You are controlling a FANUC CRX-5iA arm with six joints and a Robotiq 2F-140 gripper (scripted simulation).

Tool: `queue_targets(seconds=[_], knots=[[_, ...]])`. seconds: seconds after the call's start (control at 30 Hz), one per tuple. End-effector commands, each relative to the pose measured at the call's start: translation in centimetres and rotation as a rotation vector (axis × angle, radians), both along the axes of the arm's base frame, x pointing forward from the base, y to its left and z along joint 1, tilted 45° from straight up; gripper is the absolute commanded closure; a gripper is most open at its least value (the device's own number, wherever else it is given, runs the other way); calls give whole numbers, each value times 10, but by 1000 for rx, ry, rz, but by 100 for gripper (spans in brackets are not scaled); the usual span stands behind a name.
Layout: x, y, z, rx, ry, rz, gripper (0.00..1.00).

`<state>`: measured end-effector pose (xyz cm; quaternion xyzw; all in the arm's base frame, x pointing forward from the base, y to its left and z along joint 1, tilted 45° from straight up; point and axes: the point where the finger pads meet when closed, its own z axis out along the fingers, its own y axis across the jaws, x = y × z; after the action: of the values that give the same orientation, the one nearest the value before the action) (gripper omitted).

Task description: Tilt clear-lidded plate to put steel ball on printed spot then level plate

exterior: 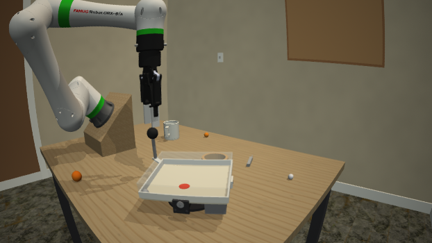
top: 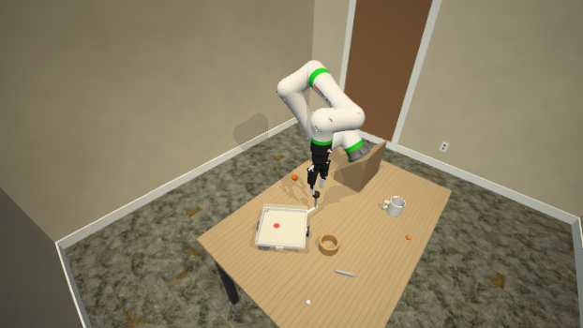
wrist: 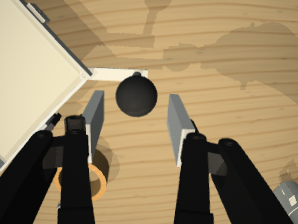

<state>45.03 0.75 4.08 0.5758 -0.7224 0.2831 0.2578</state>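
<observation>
Wrist view: the black two-finger gripper (wrist: 136, 119) hangs over the black ball-shaped knob (wrist: 136, 95), grey fingers partly closed on either side with gaps, gripping nothing. Beside it, the white clear-lidded square plate (exterior: 189, 177) with its red printed spot (exterior: 184, 186) sits on the wooden tabletop (exterior: 278, 194).
</observation>
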Motion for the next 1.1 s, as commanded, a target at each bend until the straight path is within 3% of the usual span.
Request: queue_targets(seconds=[0.0,1.07], knots=[[0,0,0,0,0,0,58],[-1,-13,-13,0,0,0,58]])
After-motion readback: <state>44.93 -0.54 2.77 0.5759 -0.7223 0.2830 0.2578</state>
